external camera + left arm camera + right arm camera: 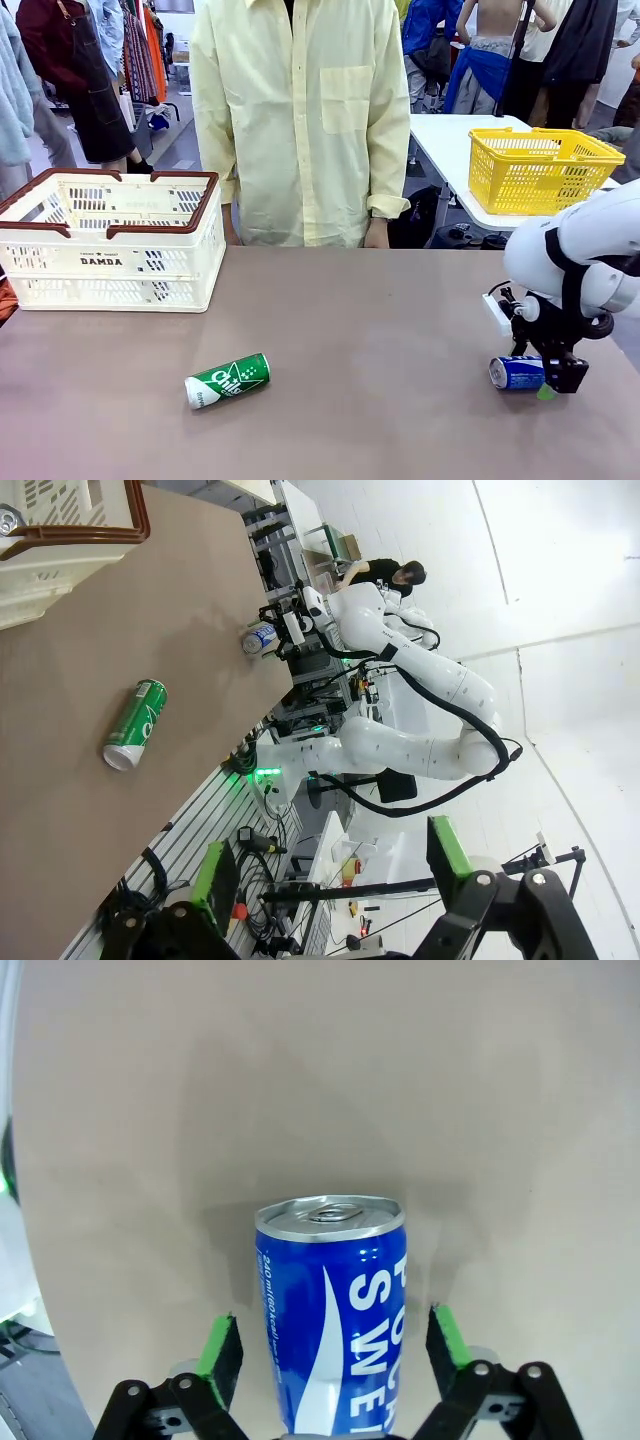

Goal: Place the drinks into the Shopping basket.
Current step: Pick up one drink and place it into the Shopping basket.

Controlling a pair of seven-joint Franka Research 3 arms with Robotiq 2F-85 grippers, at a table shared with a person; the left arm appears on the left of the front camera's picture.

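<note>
While straddling the blue can [330, 1300] with the right gripper [333, 1350], not clamping it: released, with a strip of bare table [300, 1080] showing between each green pad [222, 1355] and the can's side. In the front view, sits low at the table's right side on the white right arm, fingers down at the tabletop around that can. Finds the can on its side there, silver end turned toward the table's middle, white lettering along the blue wall.

Farther left, near the middle of the table's near part, finds a green can [228, 380] also on its side, well apart from the blue one, silver end toward the robot's left. Beyond it, at the far left, finds the Shopping basket [110, 262] upright: cream-white, slotted, dark red-brown handles, "DAMDA" on the near wall. Leaves both cans outside it and well apart from it. In the left wrist view, glimpses what looks like a silver can end just past the basket's rim, at the picture's corner; colour not to be told.

Holds the left gripper [330, 865] up off the table, likewise released, green pads wide apart with nothing between them.

At the far edge, shows a person [300, 120] standing in a pale yellow shirt, and behind to the right a yellow basket [540, 170] on a white table.
</note>
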